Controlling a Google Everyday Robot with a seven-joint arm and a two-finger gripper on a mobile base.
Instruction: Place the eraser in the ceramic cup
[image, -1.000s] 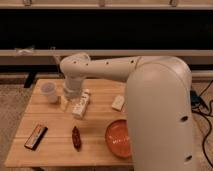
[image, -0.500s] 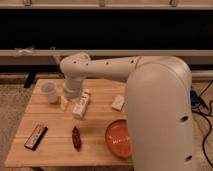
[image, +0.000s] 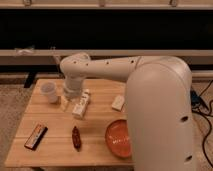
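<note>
Nothing's moved this past second: my gripper (image: 66, 101) hangs just beside the cup (image: 49, 92), spread or pinched I can't tell, and the eraser (image: 36, 136) lies untouched, well apart, on the table (image: 100, 150).

The bulky white arm (image: 156, 95) reaches left, its gripper (image: 66, 101) pointing straight down.

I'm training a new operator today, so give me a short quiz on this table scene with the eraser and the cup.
1. True or false: the eraser lies inside the ceramic cup.
2. Which lies nearest the gripper? A) orange bowl B) white bottle C) eraser
3. Fill in: seen from the camera, the eraser lies near the table's front-____ corner.
Key: 1 false; 2 B, the gripper hangs between cup and bottle; 3 left.
</note>
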